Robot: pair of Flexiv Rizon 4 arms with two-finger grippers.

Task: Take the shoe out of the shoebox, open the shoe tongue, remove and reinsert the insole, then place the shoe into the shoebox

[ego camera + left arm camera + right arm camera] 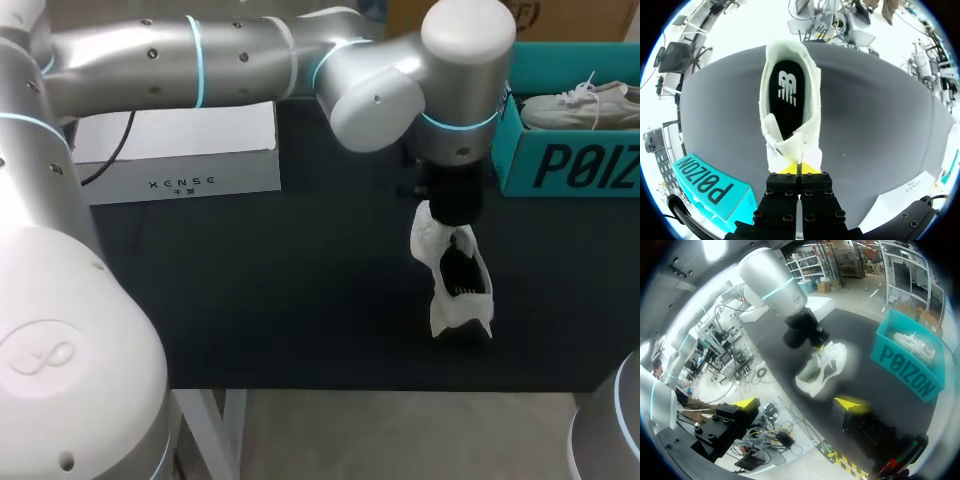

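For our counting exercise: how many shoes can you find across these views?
2. One white shoe is gripped by the left end effector at mid-table; a second shoe lies in the teal shoebox. The box may hide more.

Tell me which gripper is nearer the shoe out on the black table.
Left. The left gripper is shut on the shoe; the right gripper hangs open, well apart from it.

Count: 2 white shoes, i.e. near shoe [455, 280] and far shoe [575, 105]. 2 boxes: teal shoebox [570, 165], white box [180, 150]. 1 insole [787, 95]. 2 arms: left arm [250, 55], right arm [610, 430]. 2 end effectors: left end effector [799, 167], right end effector [800, 404]. 1 bench [250, 300].
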